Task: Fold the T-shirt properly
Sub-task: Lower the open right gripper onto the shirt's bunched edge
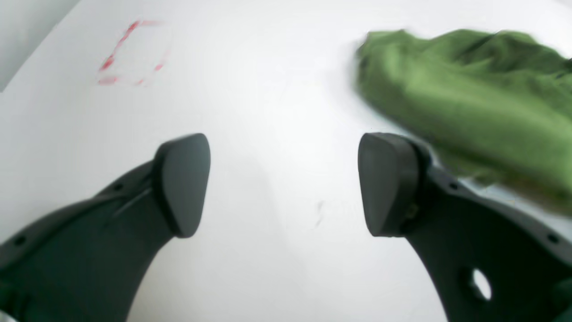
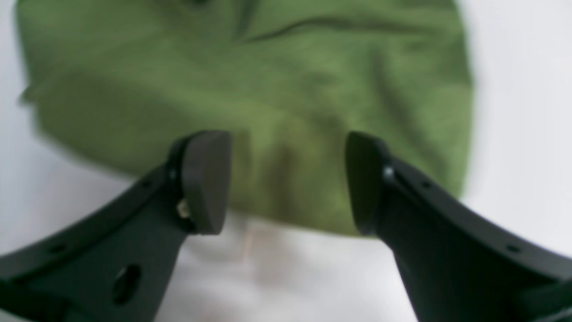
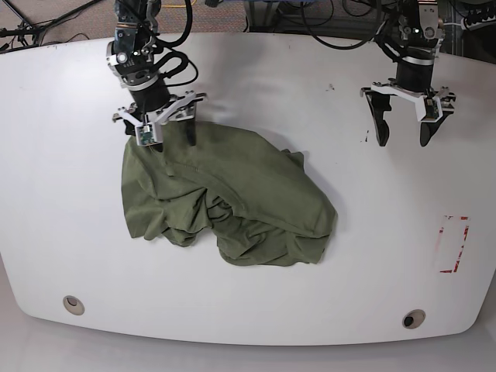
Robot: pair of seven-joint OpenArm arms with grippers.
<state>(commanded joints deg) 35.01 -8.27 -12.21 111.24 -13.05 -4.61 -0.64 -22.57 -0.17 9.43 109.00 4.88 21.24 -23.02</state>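
Olive-green and rumpled, the T-shirt [image 3: 232, 201] lies bunched in the middle of the white counter [image 3: 62, 232], its long axis running from the far corner on the base view's left down toward the near side on that view's right. Your right tool [image 3: 167, 128] is by far the nearer one: it hangs right over the shirt's far edge, jaws spread and holding nothing, and its wrist view shows cloth [image 2: 250, 103] filling the space ahead and between the pads. Your left tool [image 3: 404, 122] hangs well apart from the fabric over bare counter, also spread wide and empty; from its wrist camera the shirt [image 1: 469, 107] lies off to the right, beyond the right-hand pad.

You cannot pick out the collar, the sleeves or the hem, as the folds bury them. Both wrist views are blurred, so whether the right tool's pads touch the cloth or hover just above cannot be told. A red mark [image 3: 453, 244] sits near the counter's edge.
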